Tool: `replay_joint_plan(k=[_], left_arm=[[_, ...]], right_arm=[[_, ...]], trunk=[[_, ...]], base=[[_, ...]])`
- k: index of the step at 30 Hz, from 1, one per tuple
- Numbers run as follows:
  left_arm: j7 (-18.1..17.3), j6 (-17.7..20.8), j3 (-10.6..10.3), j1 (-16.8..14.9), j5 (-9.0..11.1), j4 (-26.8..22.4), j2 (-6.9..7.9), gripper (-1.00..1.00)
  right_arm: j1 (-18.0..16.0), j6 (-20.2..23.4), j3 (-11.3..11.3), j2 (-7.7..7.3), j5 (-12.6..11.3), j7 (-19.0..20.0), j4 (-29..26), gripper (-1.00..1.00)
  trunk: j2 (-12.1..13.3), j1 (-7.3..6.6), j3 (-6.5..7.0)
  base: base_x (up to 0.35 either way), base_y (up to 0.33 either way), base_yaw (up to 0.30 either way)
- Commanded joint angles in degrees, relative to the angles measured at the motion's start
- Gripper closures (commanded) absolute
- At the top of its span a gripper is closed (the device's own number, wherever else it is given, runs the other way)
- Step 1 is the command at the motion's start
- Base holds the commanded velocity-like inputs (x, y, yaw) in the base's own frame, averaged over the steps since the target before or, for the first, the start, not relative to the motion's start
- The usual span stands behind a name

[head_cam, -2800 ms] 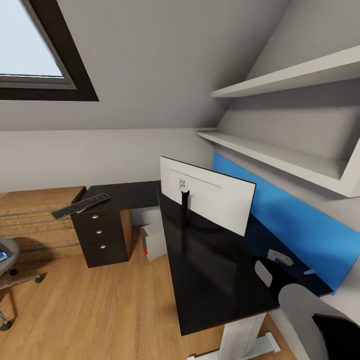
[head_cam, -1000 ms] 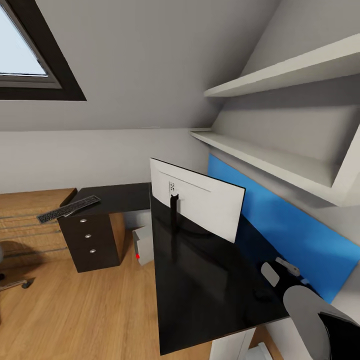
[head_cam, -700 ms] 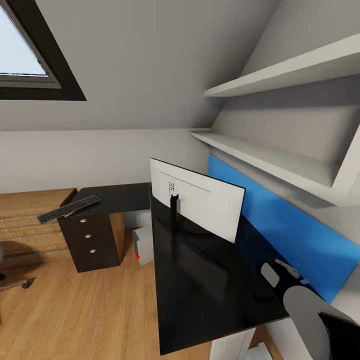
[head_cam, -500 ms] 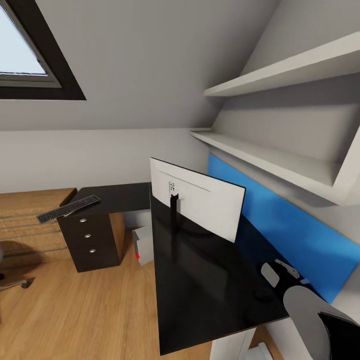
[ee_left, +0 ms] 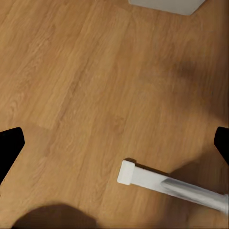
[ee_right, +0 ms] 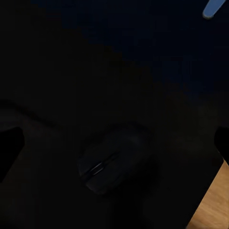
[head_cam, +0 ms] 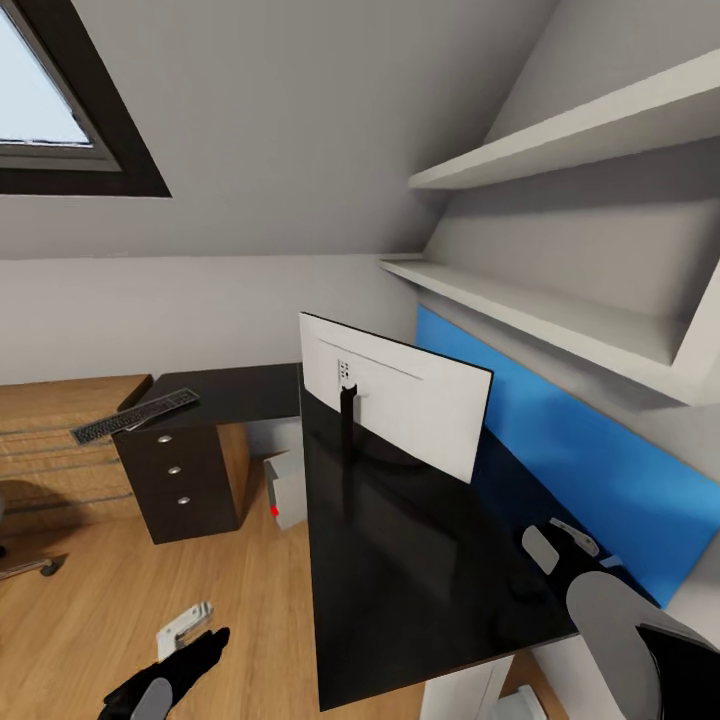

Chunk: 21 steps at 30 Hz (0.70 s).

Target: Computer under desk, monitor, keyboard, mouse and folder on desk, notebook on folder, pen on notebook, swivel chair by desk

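Note:
The monitor [head_cam: 405, 400] stands on the black desk [head_cam: 400, 570] with its white back toward me. The keyboard [head_cam: 135, 415] lies on the desk's far left wing. Under the desk sits the computer [head_cam: 284, 488]. My right gripper [head_cam: 558, 542] hangs open over the desk's right end, just above the dark mouse [ee_right: 113, 161], whose shape also shows beside it [head_cam: 525, 588]. Low over the floor, my left gripper [head_cam: 188, 628] is open and empty. A leg of the swivel chair [head_cam: 25, 567] shows at the left edge. Folder and notebook are out of view; the pen cannot be made out.
A blue wall panel [head_cam: 600, 470] runs behind the desk under two white shelves [head_cam: 560, 320]. A light wooden drawer chest [head_cam: 60, 440] stands by the dark drawer unit [head_cam: 185, 485]. The desk's white foot [ee_left: 162, 181] lies on the wood floor below my left gripper.
The camera shifted right early on, then held still. My left arm has risen into the head view at the bottom left. The right gripper and the desk's things have stayed put.

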Motion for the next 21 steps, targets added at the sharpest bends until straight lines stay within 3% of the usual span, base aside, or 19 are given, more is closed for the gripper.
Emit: replay_joint_plan(k=[1, 3, 5, 11, 15, 21], left_arm=[[2.7, 4.2, 1.1, 0.0, 0.8, -4.3, 0.05, -1.00], [5.4, 8.7, 2.3, 0.0, 1.8, -10.0, -0.10, -1.00], [8.1, 12.2, 3.2, 0.0, 6.9, -18.9, -0.29, -1.00], [12.4, 13.5, 4.4, 0.0, 12.6, -21.6, 0.01, -1.00], [14.3, 13.7, 6.1, 0.0, 13.6, -21.3, 0.79, -1.00], [15.2, 13.8, 6.9, 0.0, 14.1, -20.9, 1.04, -1.00]], right_arm=[[0.0, 0.2, 0.2, 0.04, -0.4, -0.3, -0.2, -1.00], [0.0, 0.1, 0.3, 0.08, -0.3, -0.3, -0.2, -1.00], [0.0, 0.1, 0.3, 0.04, -0.3, -0.3, -0.3, -1.00], [0.0, 0.4, 0.3, -0.08, -0.3, -0.3, -1.3, -1.00], [0.0, 0.1, 0.3, -0.06, -0.4, 0.0, -2.3, -1.00], [0.0, 0.2, 0.2, -0.05, -0.5, 0.2, -2.7, -1.00]], trunk=[[-0.5, 0.24, -0.28], [-1.3, 0.68, -0.64], [-2.1, 1.12, -1.00], [-4.5, 2.44, -2.08], [-6.1, 3.32, -2.80], [-8.5, 4.63, -3.87]], base=[[0.000, 0.000, 0.000], [0.000, 0.000, 0.000], [0.000, 0.000, 0.000], [0.000, 0.000, 0.000], [0.000, 0.000, 0.000], [0.000, 0.000, 0.000]])
